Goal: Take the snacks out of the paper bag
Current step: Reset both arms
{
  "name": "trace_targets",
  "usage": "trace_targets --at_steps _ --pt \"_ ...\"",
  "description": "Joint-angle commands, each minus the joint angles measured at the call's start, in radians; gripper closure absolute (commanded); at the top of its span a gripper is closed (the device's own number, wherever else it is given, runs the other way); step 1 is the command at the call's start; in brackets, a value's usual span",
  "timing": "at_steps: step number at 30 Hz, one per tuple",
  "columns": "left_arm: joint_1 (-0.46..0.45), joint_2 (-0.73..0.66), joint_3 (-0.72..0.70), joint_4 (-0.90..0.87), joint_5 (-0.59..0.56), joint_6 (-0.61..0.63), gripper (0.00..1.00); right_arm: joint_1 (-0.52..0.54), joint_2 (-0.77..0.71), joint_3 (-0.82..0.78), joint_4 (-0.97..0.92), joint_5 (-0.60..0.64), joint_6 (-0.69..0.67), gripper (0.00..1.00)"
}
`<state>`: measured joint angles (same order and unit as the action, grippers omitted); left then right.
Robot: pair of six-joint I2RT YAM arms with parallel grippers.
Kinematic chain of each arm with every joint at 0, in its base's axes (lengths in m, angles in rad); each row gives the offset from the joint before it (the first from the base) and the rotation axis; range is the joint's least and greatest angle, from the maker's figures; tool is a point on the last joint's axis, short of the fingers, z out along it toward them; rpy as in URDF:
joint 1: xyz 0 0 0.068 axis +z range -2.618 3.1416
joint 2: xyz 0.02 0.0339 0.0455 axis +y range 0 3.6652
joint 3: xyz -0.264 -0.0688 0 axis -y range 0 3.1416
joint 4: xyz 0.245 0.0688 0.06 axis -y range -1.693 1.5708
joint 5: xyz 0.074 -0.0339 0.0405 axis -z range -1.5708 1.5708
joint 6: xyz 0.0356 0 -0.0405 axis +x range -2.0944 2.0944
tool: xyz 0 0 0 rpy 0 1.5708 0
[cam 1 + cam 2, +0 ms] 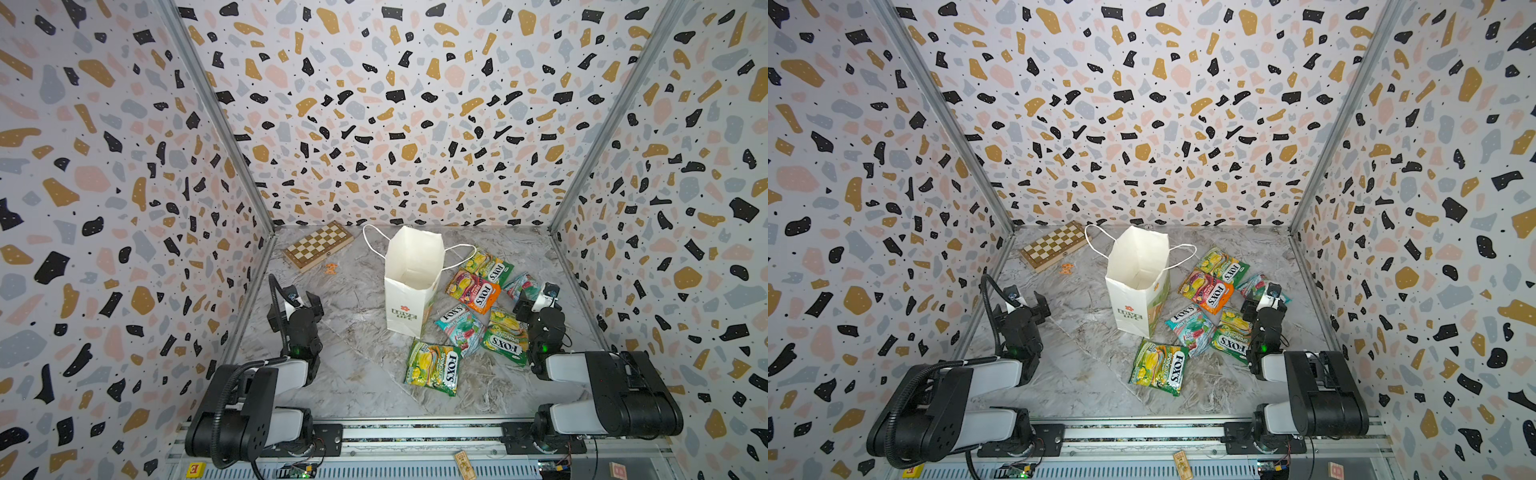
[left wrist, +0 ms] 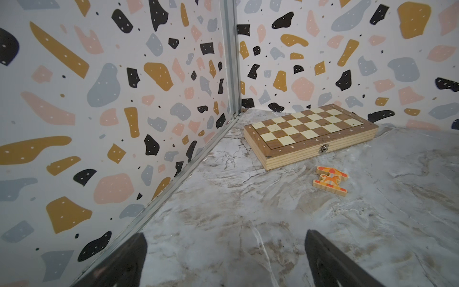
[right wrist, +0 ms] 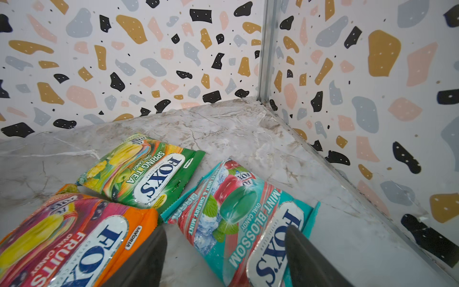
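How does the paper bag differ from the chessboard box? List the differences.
The paper bag stands upright with its mouth open; the chessboard box lies flat and latched shut. The bag is white paper; the box is chequered wood. Both rest on the marble table.

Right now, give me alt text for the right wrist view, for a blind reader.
Three FOX'S candy packets lie close together on a marble table: teal Mint Blossom, green Spring Tea and orange Fruits. Two dark fingers stand apart and empty in front, over the teal one. Terrazzo-patterned walls meet behind.
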<state>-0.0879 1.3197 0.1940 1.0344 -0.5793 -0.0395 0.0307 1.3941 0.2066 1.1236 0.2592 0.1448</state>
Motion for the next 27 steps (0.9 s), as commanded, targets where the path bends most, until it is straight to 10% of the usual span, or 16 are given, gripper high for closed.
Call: trace_targets --at_steps 1,18,27 --pt "0.006 0.014 -0.022 0.156 0.064 0.037 0.0 -0.001 -0.009 -0.032 0.092 -0.055 -0.027 0.23" --pt "0.007 0.148 -0.011 0.251 0.064 0.047 0.0 0.03 0.102 -0.086 0.316 -0.142 -0.105 0.21" --pt "0.007 0.147 -0.001 0.231 0.015 0.026 0.0 0.065 0.113 -0.036 0.24 -0.061 -0.117 0.01"
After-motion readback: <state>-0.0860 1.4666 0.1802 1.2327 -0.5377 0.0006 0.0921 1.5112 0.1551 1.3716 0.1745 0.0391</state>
